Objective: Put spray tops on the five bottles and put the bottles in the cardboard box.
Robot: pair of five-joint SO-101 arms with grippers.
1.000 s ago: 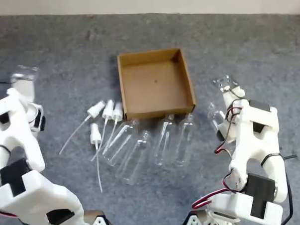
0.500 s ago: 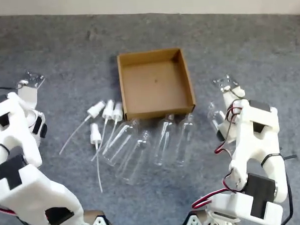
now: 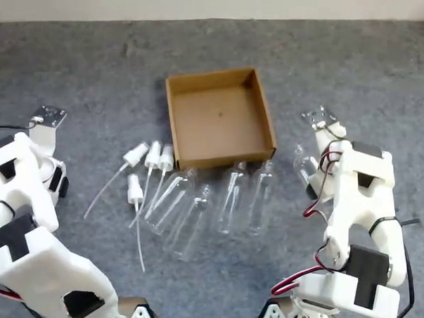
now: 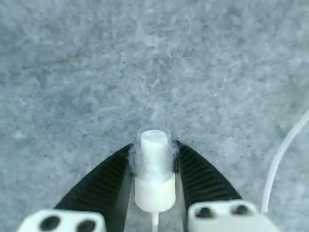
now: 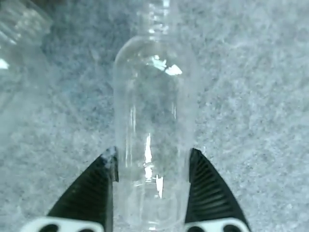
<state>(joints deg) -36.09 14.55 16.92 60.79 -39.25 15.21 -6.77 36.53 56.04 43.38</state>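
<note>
My left gripper (image 4: 153, 145) is shut on a white spray top (image 4: 154, 179) with a clear cap, held just above the grey carpet. The left arm (image 3: 19, 181) stands at the table's left side. My right gripper (image 5: 153, 157) is shut on a clear bottle (image 5: 154, 96), its open neck pointing away from the wrist. That bottle (image 3: 303, 161) is right of the cardboard box (image 3: 174, 125), which is open. Several more clear bottles (image 3: 193, 217) lie in front of the box, and several spray tops (image 3: 153, 155) with thin tubes lie to their left.
Grey carpet covers the table. The right arm (image 3: 358, 195) stands right of the lying bottles. Part of a second bottle (image 5: 19, 29) lies close beside the held one. A thin white tube (image 4: 285, 150) lies on the carpet near the left gripper.
The left arm's wrist has moved down a little toward the carpet with the spray top. The right arm has not moved.
</note>
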